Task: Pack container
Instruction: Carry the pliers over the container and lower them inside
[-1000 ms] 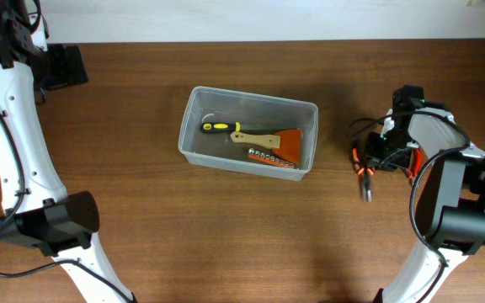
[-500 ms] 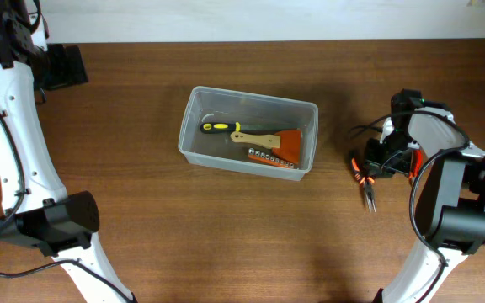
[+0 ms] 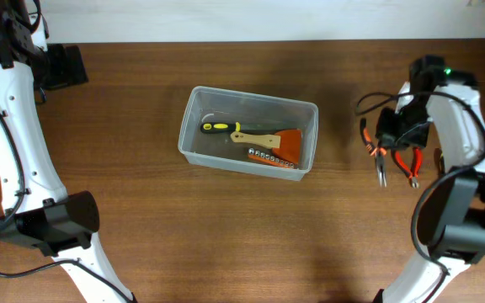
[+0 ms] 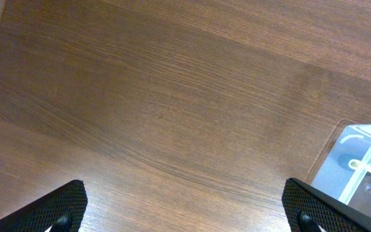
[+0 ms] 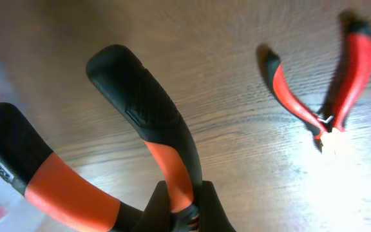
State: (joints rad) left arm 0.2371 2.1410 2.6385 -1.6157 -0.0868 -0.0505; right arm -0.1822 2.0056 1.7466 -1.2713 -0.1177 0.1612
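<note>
The container (image 3: 194, 147) is a clear plastic bin at the table's middle. It holds a yellow-handled screwdriver (image 3: 219, 127), a wooden-handled orange scraper (image 3: 269, 140) and a strip of bits (image 3: 269, 157). My right gripper (image 3: 394, 133) is shut on black-and-orange pliers (image 3: 380, 168) to the right of the container; their handles fill the right wrist view (image 5: 153, 129), where the gripper (image 5: 185, 212) clamps them near the joint. My left gripper (image 4: 185, 219) is open and empty over bare table at the far left, and the container's corner (image 4: 359, 161) shows at the right edge of its view.
Small red cutters (image 3: 407, 163) lie on the table just right of the held pliers; they also show in the right wrist view (image 5: 321, 84). The left arm's base (image 3: 53, 223) stands at the front left. A white wall edge runs along the back.
My right gripper has lifted the black-and-orange pliers and carried them right and toward the back. The red cutters now show beside them. The left arm has not moved.
</note>
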